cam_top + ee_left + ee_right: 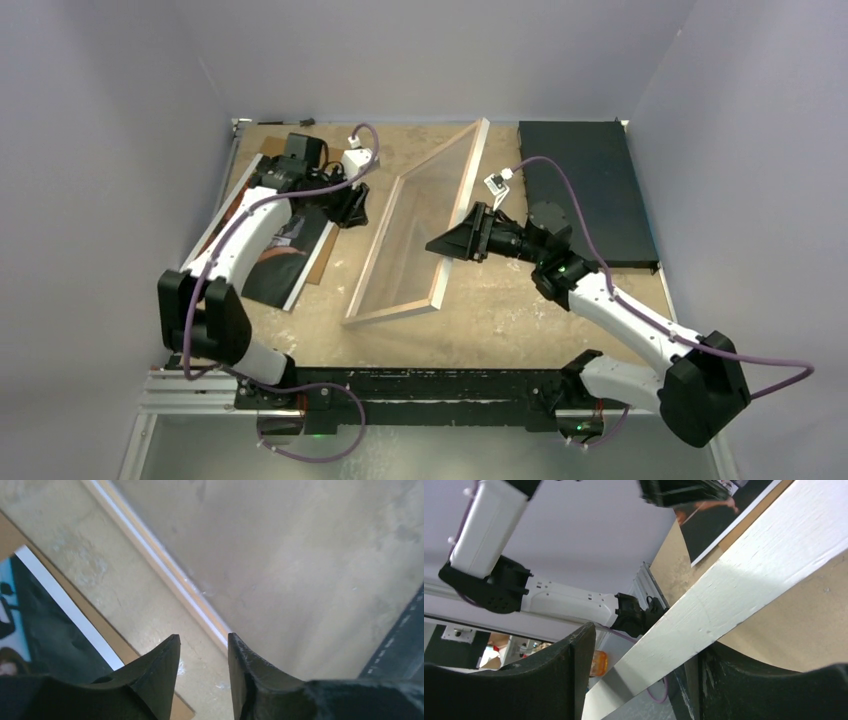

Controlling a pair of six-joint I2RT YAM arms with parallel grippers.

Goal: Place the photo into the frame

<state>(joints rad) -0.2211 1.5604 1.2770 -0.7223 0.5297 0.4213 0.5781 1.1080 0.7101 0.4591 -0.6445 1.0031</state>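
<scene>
Right gripper [644, 645] astride the white rail of the frame [392, 311], one finger against the wood, the other close beside it. Impossible to tell whether truly pinched or only closing round. Left gripper [202, 637] parted, grasping nothing, tips just short of the frame's other long edge, slanting across directly ahead. Photo [280, 270] flat on a brown board [325, 250], outward of the left hand and partly under that arm, apart from the frame and not yet in it.

Judging by the overhead view, frame probably tipped, higher on the side at the right hand.

Likely trouble from here:
- With one hand empty, all support left to a thin-rail hold on one side. A loose pinch there, and a slide out and a slap down onto the table [500, 310], pane first.
- A twist around that single hold, swinging the low edge into the left fingertips or over the photo.
- Reaching back for the photo: a scrape of the glossy face, or the board lifted along with it.
</scene>
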